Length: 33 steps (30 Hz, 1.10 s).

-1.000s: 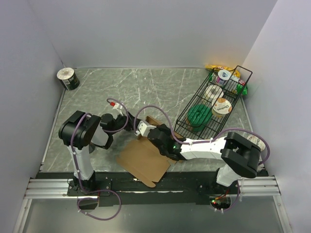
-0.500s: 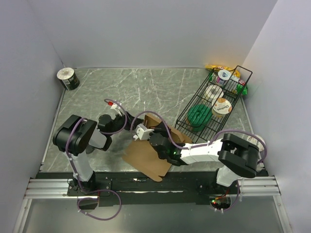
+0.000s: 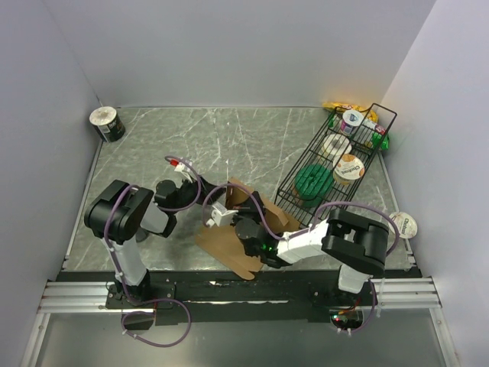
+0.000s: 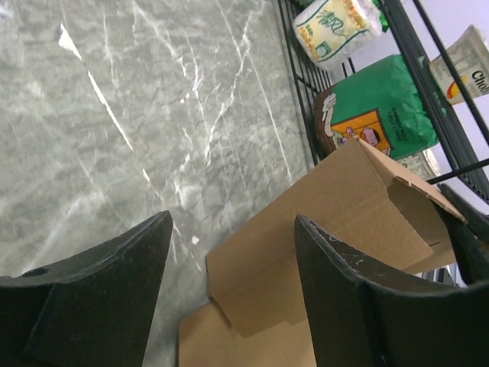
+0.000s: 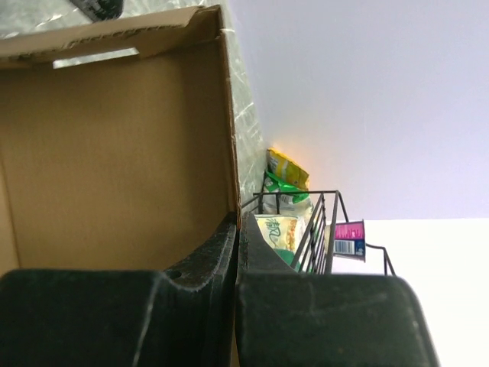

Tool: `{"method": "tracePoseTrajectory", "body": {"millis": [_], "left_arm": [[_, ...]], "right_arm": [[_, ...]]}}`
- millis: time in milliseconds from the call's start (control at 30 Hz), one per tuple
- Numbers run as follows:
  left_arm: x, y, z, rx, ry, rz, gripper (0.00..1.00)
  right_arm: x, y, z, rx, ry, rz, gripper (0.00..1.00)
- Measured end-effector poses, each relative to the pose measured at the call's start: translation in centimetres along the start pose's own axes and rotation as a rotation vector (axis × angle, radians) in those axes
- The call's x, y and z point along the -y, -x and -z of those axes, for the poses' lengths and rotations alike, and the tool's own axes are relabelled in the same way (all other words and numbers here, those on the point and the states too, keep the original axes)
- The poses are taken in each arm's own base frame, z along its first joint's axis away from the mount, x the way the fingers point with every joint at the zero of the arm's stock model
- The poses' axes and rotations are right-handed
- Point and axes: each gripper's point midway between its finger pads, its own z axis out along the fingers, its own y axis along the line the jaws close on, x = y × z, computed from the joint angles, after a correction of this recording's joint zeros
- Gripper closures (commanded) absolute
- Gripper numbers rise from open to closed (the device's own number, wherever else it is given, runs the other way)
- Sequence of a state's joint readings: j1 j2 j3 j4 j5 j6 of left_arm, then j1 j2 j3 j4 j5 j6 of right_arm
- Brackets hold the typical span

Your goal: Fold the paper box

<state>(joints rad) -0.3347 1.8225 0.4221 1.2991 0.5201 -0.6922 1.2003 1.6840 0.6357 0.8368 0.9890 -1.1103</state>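
Paper box (image 3: 229, 245) part-raised at the near middle of the table (image 3: 153, 145), pinched by the right gripper (image 5: 238, 229).

The brown cardboard lies flat toward the near edge, with one panel tilted up on the side facing the wire basket (image 3: 385, 109). The right gripper is clenched, and the panel's edge runs into the seam between its fingers. It appears to be grasped there, though the contact is partly hidden. The left gripper (image 4: 233, 220) is released, its fingers spread wide with nothing between them, just left of the raised panel and apart from it.
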Motion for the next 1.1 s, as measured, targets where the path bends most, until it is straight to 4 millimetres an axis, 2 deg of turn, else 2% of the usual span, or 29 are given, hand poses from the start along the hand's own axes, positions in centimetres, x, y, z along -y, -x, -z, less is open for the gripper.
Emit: {"method": "tracePoseTrajectory", "body": {"millis": [600,700,867,1100], "left_arm": [[-0.6,-1.9,2.2,-0.009,0.063,-0.004,0.28],[-0.8,-2.7,2.8,-0.024,0.074,0.006,0.28],[-0.8,-5.6,4.7,-0.097,0.085,0.042,0.28],[0.1,-6.3,4.8,-0.132,0.039,0.041,0.27]], "right_arm": [[-1.1,1.8,2.8,0.060,-0.025,-0.025,1.00],[-1.1,1.7,3.0,0.061,-0.009,-0.053,1.00],[-1.3,1.5,3.1,0.061,0.016,-0.084,1.00],[-1.5,1.5,3.2,0.056,0.029,-0.120,1.00]]}}
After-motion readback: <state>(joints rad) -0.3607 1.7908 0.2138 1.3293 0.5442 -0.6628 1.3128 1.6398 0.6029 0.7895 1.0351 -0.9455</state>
